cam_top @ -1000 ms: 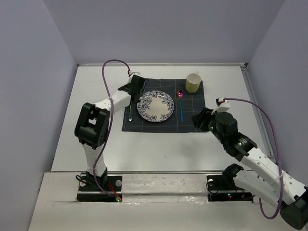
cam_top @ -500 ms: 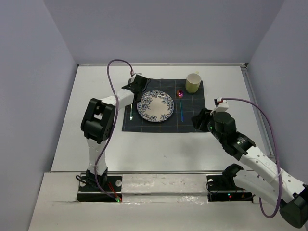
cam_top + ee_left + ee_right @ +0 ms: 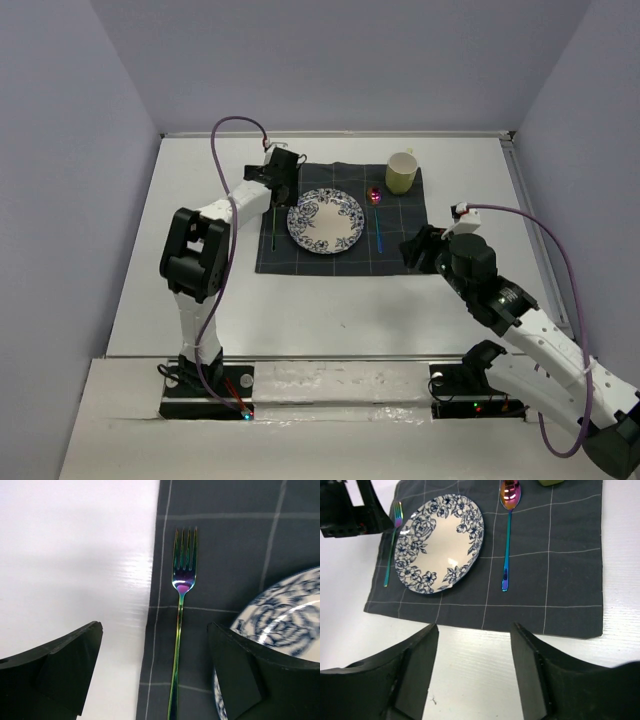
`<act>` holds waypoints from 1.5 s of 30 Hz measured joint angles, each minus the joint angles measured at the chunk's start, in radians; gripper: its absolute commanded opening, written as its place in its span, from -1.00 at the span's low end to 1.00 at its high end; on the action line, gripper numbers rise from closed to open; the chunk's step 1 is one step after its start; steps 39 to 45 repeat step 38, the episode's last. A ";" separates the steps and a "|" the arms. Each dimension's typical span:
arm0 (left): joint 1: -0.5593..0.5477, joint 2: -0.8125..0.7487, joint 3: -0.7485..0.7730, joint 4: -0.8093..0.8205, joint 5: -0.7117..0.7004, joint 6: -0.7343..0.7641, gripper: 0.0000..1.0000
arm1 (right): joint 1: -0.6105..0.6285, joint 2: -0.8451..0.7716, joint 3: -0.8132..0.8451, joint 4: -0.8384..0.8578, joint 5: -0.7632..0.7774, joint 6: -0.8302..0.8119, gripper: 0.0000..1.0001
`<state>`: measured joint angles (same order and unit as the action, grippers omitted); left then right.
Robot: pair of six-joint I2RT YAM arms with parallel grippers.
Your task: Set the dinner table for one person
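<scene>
On the white dinner table lies a dark checked mat with a blue-flowered plate on it. A rainbow fork rests on the mat left of the plate, tines pointing away. My left gripper hovers over the fork handle, open, with the handle lying free between its fingers. My left gripper is at the mat's far left corner. A rainbow spoon lies right of the plate. My right gripper stands open and empty over the mat's near right edge.
A yellow-green cup stands on the mat's far right corner. In the right wrist view I see the plate, the spoon, the fork and bare table under my right gripper. Walls close in the table on three sides.
My left gripper has gone from shut to wide open, letting go of the fork, which now lies on the mat. The right arm has barely moved.
</scene>
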<state>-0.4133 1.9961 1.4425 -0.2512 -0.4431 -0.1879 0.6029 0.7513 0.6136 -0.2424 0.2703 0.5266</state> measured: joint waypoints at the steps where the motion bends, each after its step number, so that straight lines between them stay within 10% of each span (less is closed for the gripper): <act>1: 0.000 -0.026 0.000 -0.004 0.002 -0.001 0.98 | 0.000 -0.020 0.008 -0.016 0.003 -0.001 0.57; 6: -0.004 -0.294 0.000 0.002 0.031 -0.012 0.98 | 0.000 -0.107 0.063 -0.067 0.014 -0.006 0.99; 24: -0.011 -1.387 -0.526 0.205 0.208 -0.079 0.98 | 0.000 -0.435 0.219 -0.222 0.074 -0.102 0.99; 31: -0.011 -1.518 -0.686 0.173 0.225 -0.069 0.98 | 0.000 -0.679 0.112 -0.225 0.081 -0.101 0.99; 45: -0.011 -1.536 -0.768 0.211 0.314 -0.065 0.98 | 0.000 -0.620 0.077 -0.244 0.082 -0.056 0.99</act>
